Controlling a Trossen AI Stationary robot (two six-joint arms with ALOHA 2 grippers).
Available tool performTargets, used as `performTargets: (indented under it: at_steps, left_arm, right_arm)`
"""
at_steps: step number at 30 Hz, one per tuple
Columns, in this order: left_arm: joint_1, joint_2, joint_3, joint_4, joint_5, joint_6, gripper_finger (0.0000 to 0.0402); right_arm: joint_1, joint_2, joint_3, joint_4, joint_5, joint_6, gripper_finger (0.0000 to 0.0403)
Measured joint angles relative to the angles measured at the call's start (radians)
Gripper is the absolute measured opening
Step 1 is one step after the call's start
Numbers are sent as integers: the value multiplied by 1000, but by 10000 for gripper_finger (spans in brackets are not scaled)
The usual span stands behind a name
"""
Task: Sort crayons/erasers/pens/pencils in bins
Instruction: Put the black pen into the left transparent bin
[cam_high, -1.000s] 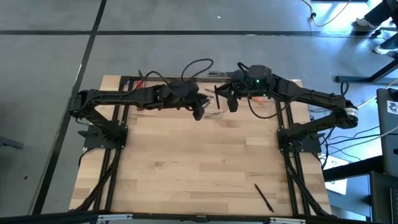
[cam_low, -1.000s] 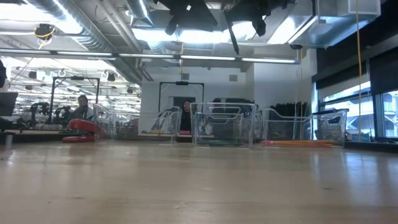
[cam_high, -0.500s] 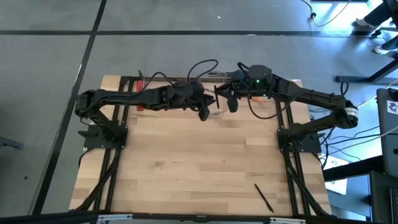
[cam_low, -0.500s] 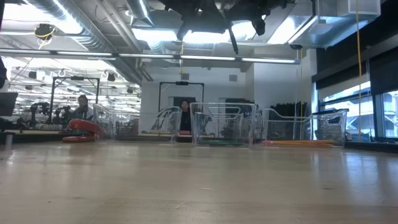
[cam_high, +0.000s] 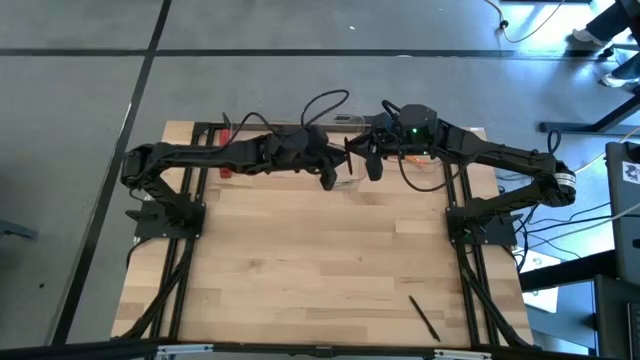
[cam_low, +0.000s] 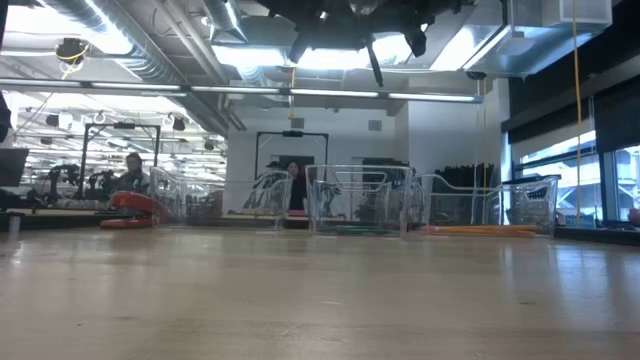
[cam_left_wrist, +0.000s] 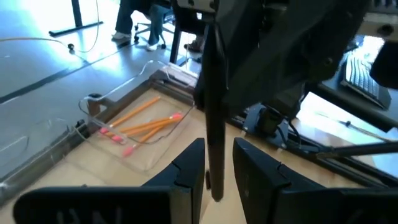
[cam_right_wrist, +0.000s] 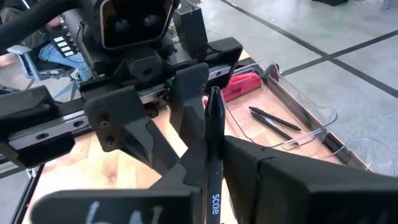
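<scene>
Now right hand pinches a black pen; left hand, fingers parted around it, above the surface.

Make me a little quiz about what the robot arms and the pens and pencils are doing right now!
1. True or false: the right gripper is shut on a black pen.
2. What lies in the bin that shows in the left wrist view? A: crayons. B: orange pencils. C: scissors.
3. Fill in: a second pen lies loose on the ____, outside every bin.

Key:
1. True.
2. B.
3. Table.
</scene>
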Motion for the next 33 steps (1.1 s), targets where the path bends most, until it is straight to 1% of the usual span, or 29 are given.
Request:
performTargets:
  at_steps: [5, 7, 13, 16, 21, 26, 33]
  left_arm:
    - [4, 38, 0, 68, 12, 5, 76]
    - [4, 52, 0, 68, 23, 9, 76]
    - [1, 74, 0, 113, 31, 98, 75]
    - [2, 73, 0, 113, 31, 104, 60]
    - [4, 71, 0, 104, 27, 98, 15]
    - [3, 71, 0, 102, 28, 100, 18]
    - [2, 71, 0, 104, 30, 107, 14]
  right_arm:
    - [0, 0, 0, 0, 0, 0, 41]
    - [0, 0, 0, 2, 0, 0, 41]
    - [1, 0, 0, 0, -1, 1, 41]
    - [1, 0, 0, -3, -3, 2, 41]
    - [1, -1, 0, -5, -1, -8, 41]
    - [1, -1, 0, -6, -2, -20, 49]
    - [1, -1, 0, -4, -4, -20, 63]
